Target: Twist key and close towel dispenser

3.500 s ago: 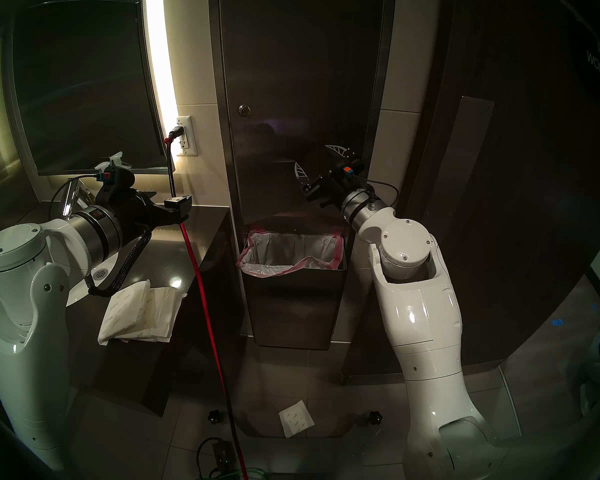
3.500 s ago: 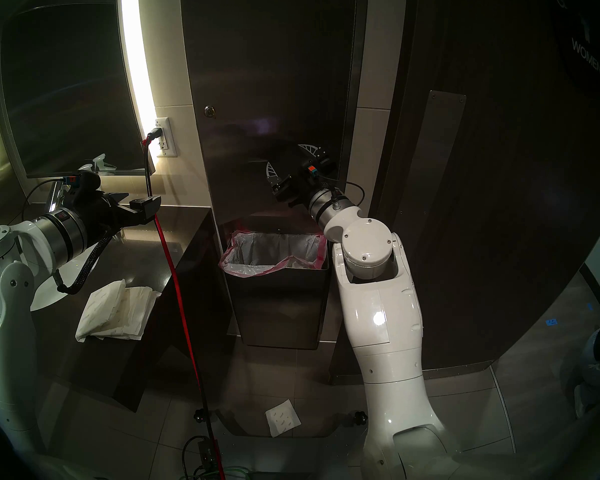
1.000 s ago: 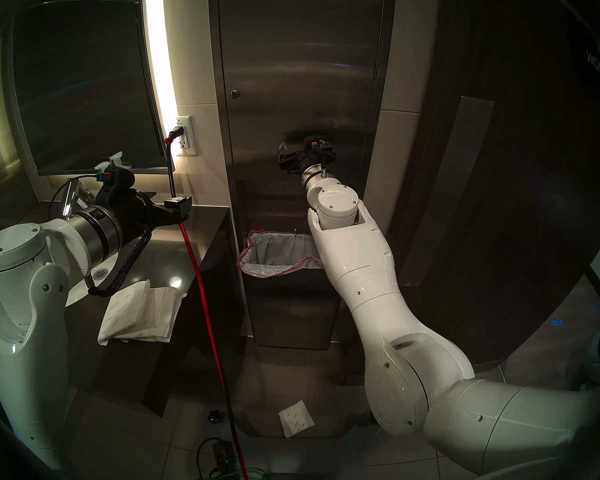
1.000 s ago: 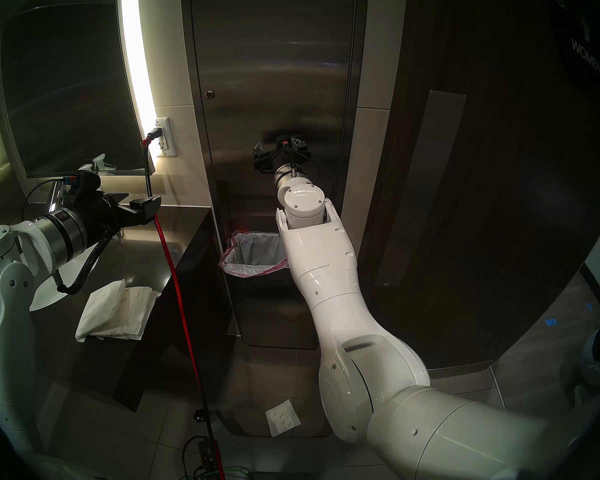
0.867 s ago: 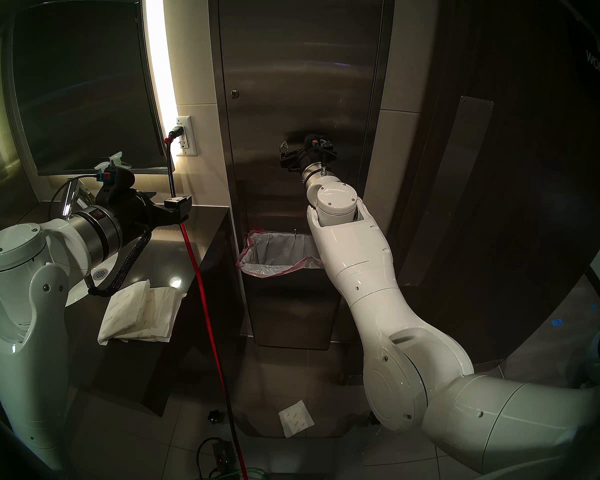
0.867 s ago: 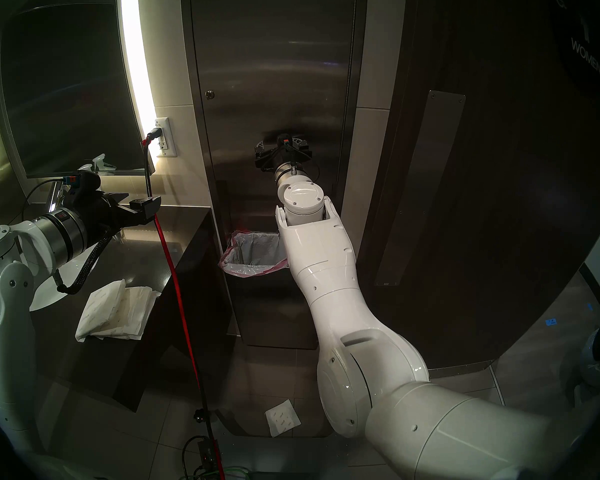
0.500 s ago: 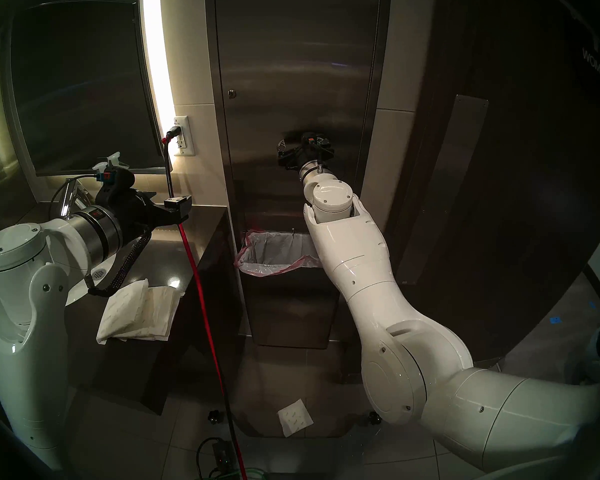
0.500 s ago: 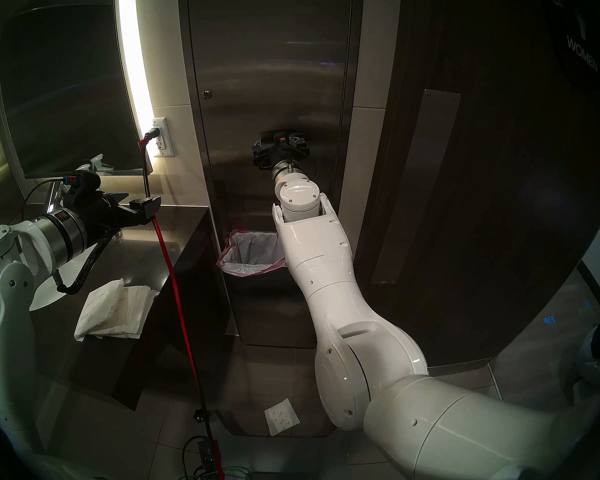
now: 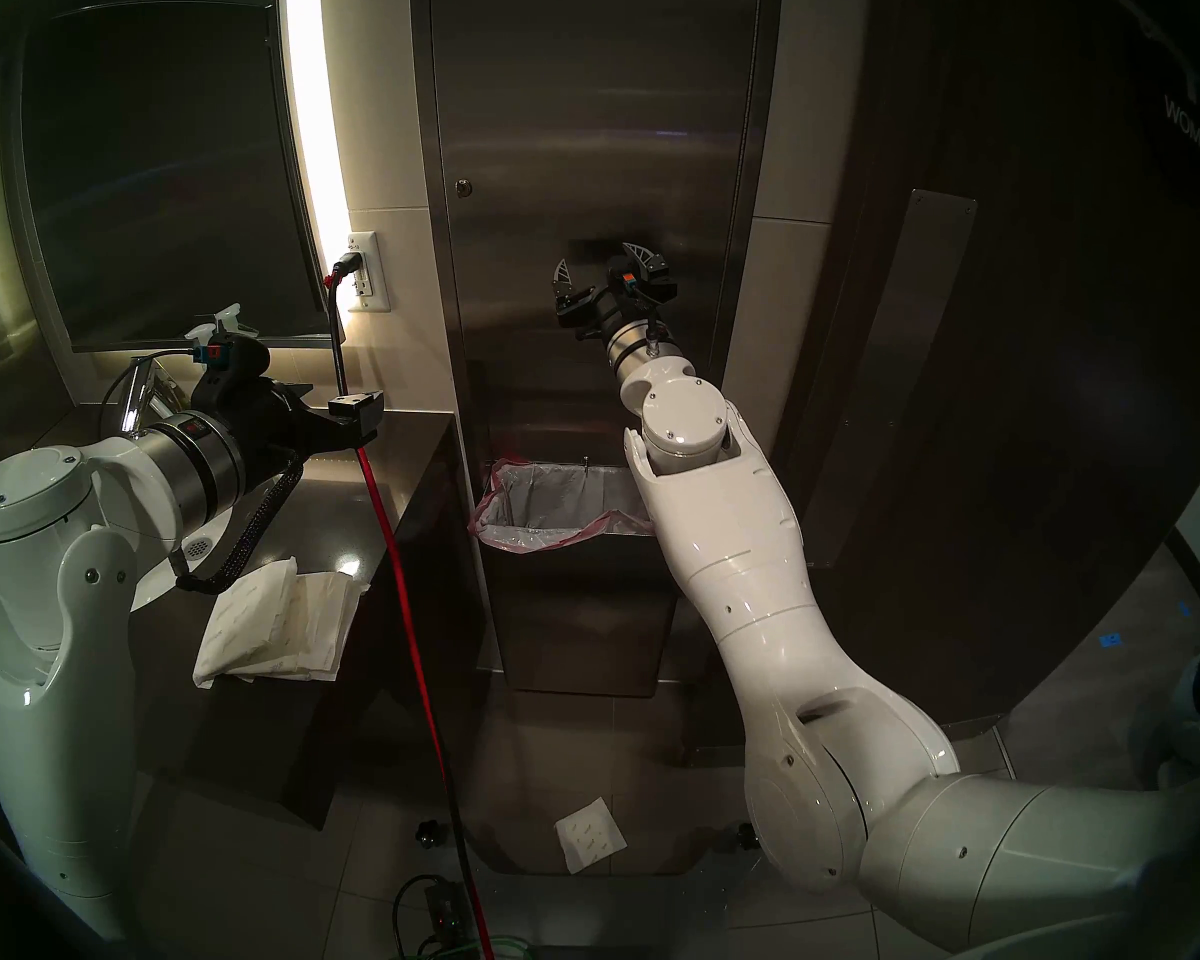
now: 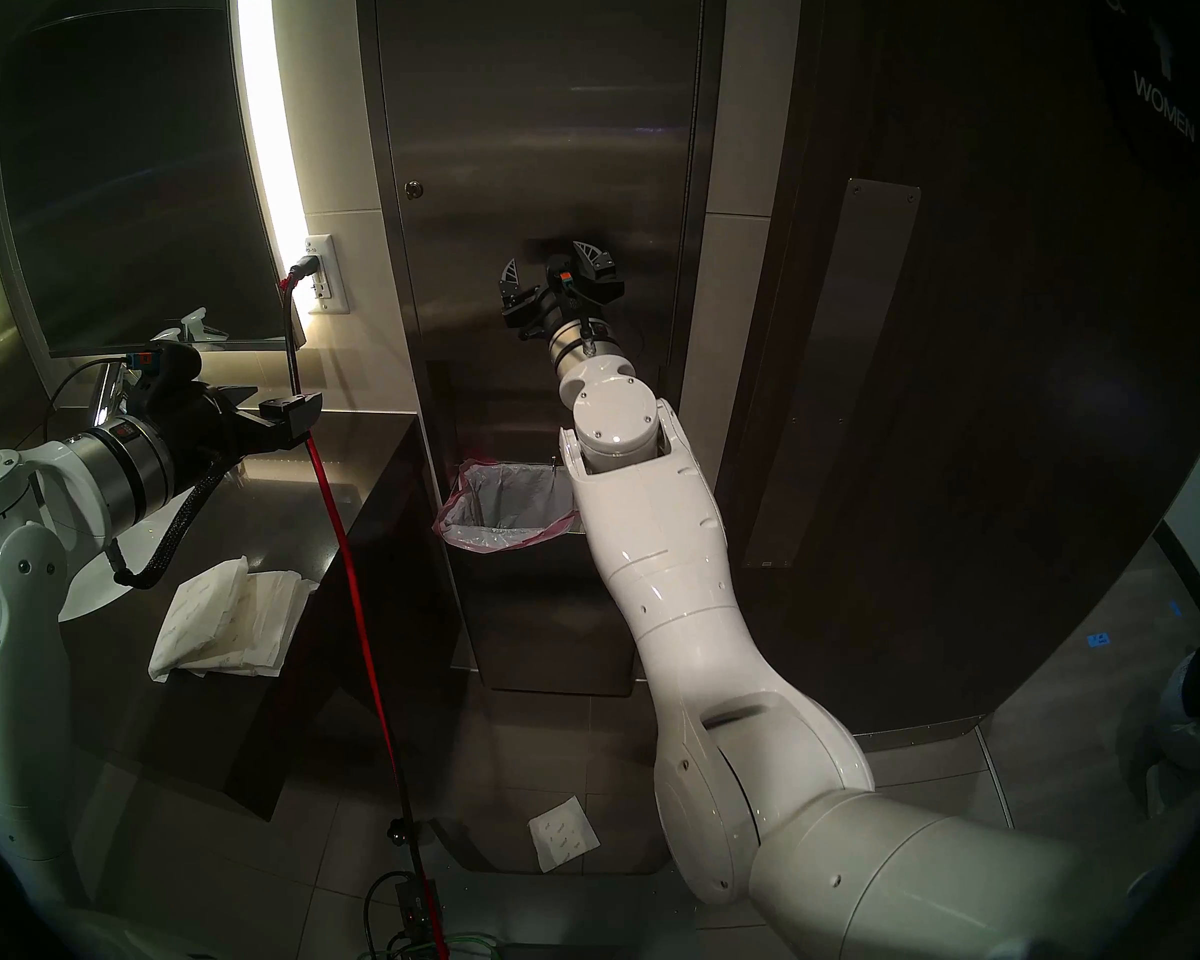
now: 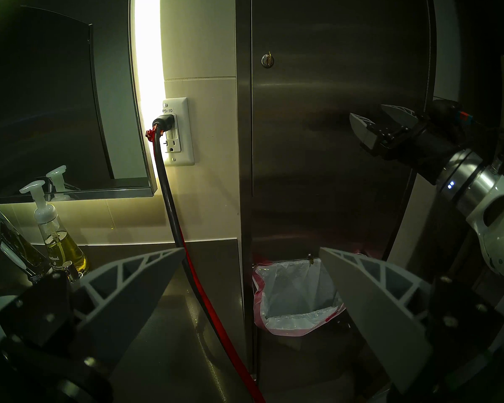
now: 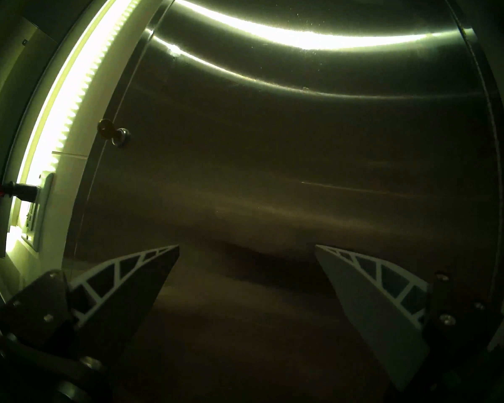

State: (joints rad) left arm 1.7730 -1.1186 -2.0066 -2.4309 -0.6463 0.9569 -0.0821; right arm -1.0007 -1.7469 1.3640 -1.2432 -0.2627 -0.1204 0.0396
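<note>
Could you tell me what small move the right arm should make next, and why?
Probably draw the right tool back from the door. The towel dispenser door looks flush in its frame, the key sits untouched in its lock, and the tool is open, empty and lower down before the door.

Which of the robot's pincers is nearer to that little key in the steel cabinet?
Right. The right pincer sits open before the cabinet door, below-right of the key; the left pincer hangs back over the counter.
</note>
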